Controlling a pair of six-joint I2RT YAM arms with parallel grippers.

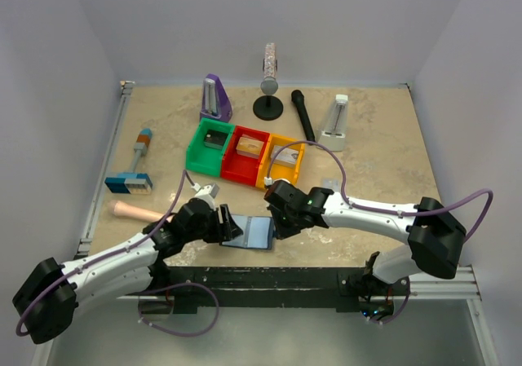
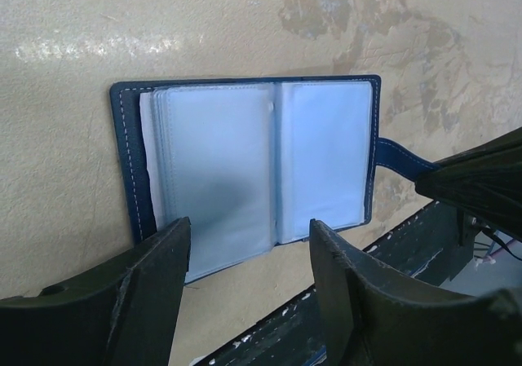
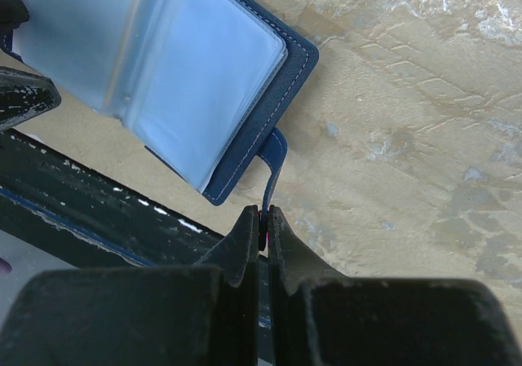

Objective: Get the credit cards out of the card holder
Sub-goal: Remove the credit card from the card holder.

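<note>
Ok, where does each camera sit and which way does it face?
Top external: above and behind, looking down on the tan mottled table; left arm and right arm show.
Left wrist: on the left arm, looking down past the open left gripper at the open navy-blue bifold card holder.
Right wrist: on the right arm, looking along the right gripper, shut on the holder's blue strap.
Shared: all three show the card holder.

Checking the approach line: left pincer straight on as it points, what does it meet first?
Probably the open card holder: its near edge sits right ahead of the left pincer, which stands open. Depth is unclear.
</note>
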